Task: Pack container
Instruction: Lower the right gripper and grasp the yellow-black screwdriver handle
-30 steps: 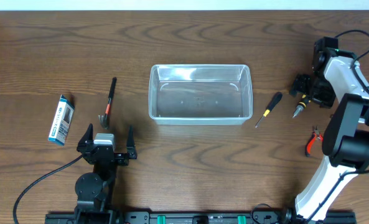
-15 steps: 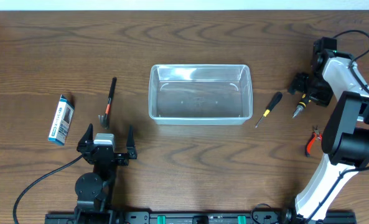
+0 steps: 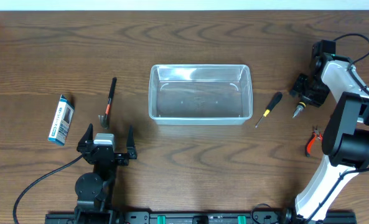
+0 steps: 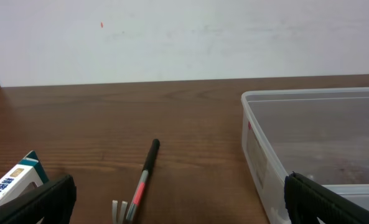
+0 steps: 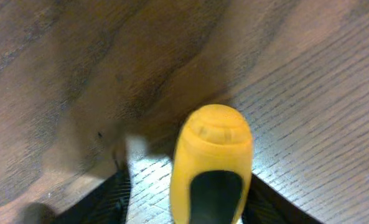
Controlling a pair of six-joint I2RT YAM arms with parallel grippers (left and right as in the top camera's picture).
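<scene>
first pick lining up on the right

the right gripper (image 3: 308, 91) straddles the yellow-handled screwdriver (image 5: 212, 149) at the right side of the tabletop (image 3: 190, 168). its jaws stand apart either side of the handle, not pinched on it. the container (image 3: 200, 120) sits mid-tabletop, clear, nothing inside. the left gripper (image 3: 107, 137) is parked at the near edge, spread wide. this looks like the grab step. next call: close squarely on the handle, lift, carry it left over the rim.
</scene>
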